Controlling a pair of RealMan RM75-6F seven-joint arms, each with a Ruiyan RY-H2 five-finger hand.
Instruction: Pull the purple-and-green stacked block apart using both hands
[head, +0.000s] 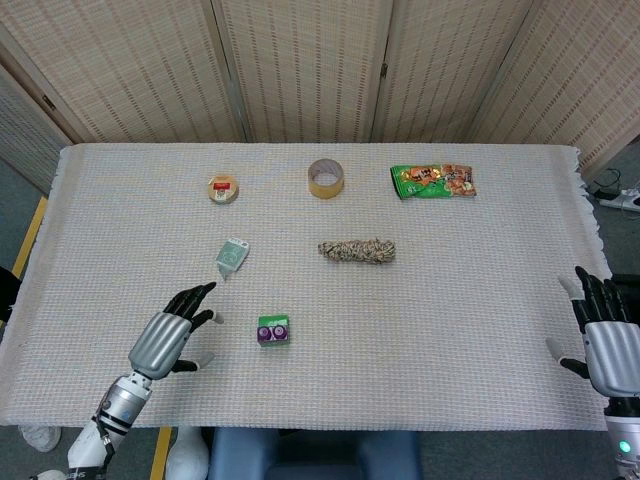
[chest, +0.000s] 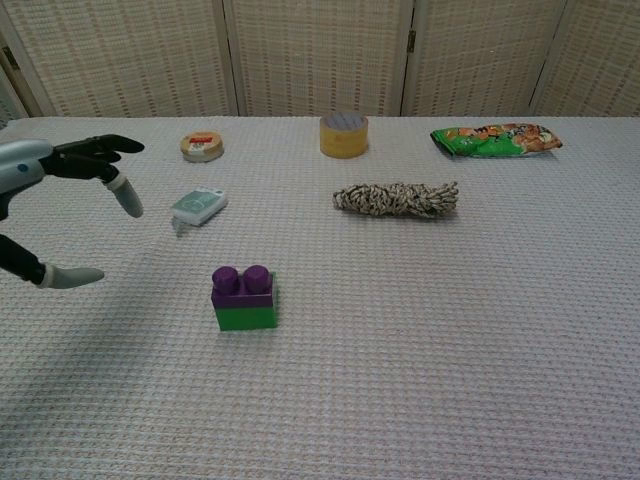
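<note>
The stacked block (head: 273, 330) (chest: 244, 298), a purple piece with two studs on a green base, stands upright on the table's near middle. My left hand (head: 176, 334) (chest: 62, 195) hovers to its left with fingers spread and thumb apart, holding nothing, a short gap from the block. At the table's right edge my right hand (head: 610, 345) stays far from the block, fingers extended and empty; the chest view does not show it.
A small green-white packet (head: 231, 256) lies behind my left hand. Further back sit a round tin (head: 223, 188), a tape roll (head: 325, 178), a green snack bag (head: 433, 181) and a rope bundle (head: 357, 250). A woven cloth (head: 450, 330) covers the table.
</note>
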